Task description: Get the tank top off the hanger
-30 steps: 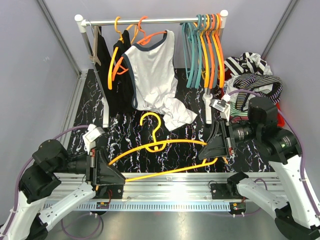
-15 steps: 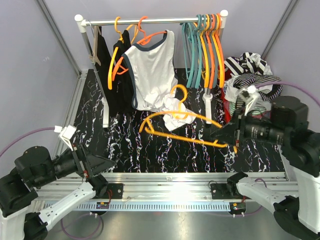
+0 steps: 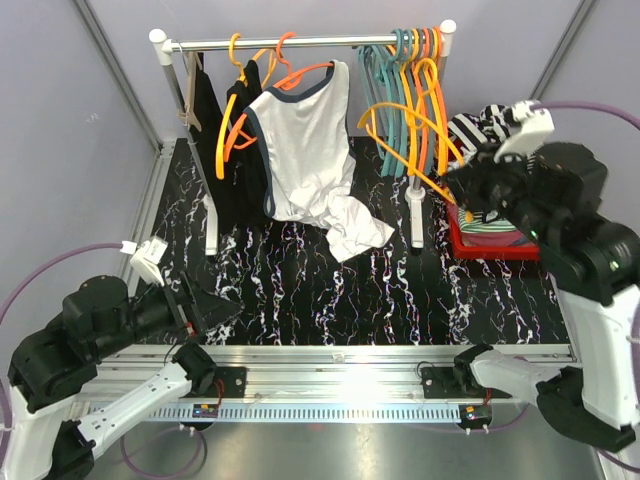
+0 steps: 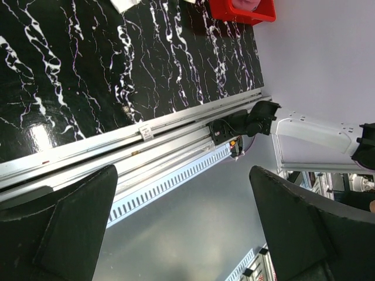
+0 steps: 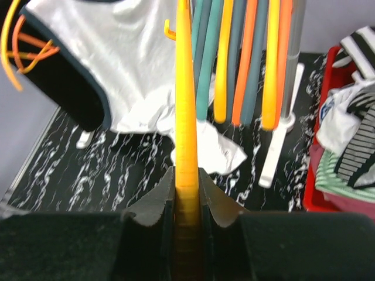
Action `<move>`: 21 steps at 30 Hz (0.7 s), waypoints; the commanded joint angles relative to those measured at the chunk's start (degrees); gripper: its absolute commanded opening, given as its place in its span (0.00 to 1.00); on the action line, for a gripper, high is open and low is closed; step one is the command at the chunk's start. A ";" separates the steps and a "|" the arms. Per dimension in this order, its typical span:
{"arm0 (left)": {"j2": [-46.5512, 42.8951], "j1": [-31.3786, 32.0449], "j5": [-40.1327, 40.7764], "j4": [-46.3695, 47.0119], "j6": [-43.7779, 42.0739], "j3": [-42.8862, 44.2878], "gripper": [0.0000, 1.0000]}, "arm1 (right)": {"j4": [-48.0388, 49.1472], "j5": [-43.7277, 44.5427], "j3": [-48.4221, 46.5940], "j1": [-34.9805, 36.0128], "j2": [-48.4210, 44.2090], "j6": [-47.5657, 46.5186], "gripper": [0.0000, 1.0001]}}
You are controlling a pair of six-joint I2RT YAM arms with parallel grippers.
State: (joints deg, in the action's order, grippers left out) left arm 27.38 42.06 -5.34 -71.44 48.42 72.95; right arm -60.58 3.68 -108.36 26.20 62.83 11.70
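- Far right by the rail point(image 3: 300, 42), the right claw point(image 5: 186, 196) pinches a bare yellow hanger point(image 5: 186, 105) tightly; hooking it up looks next.
- Left claw point(image 4: 181, 205) gapes wide, empty.

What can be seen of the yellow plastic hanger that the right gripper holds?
The yellow plastic hanger is thin, smooth and glossy, and carries no garment. The right gripper is shut on it, its black fingers on either side. In the wrist view it shows edge on, a narrow bar rising from the fingers. It hangs in the air above the table, close to the teal and orange hangers on the rail. Whether its hook touches the rail cannot be told.
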 commanded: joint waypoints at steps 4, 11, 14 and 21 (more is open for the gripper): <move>1.98 0.04 1.30 5.52 -2.10 -0.44 0.99 | 14.17 6.68 -3.60 0.43 6.33 -4.05 0.00; 3.12 0.04 1.30 6.93 -3.42 -0.97 0.99 | 18.12 7.83 -4.41 2.72 12.13 -6.52 0.00; 3.56 0.04 1.13 7.54 -3.86 -1.05 0.99 | 20.67 11.25 -3.44 4.21 13.19 -6.87 0.00; 4.00 0.04 1.21 8.51 -4.57 -1.23 0.99 | 24.27 19.59 -5.11 8.87 18.90 -10.56 0.00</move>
State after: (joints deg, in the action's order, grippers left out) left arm 30.61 42.06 -5.30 -66.52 45.23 71.81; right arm -42.17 17.23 -110.83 33.26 79.31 3.97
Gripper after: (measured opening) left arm 0.988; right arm 0.212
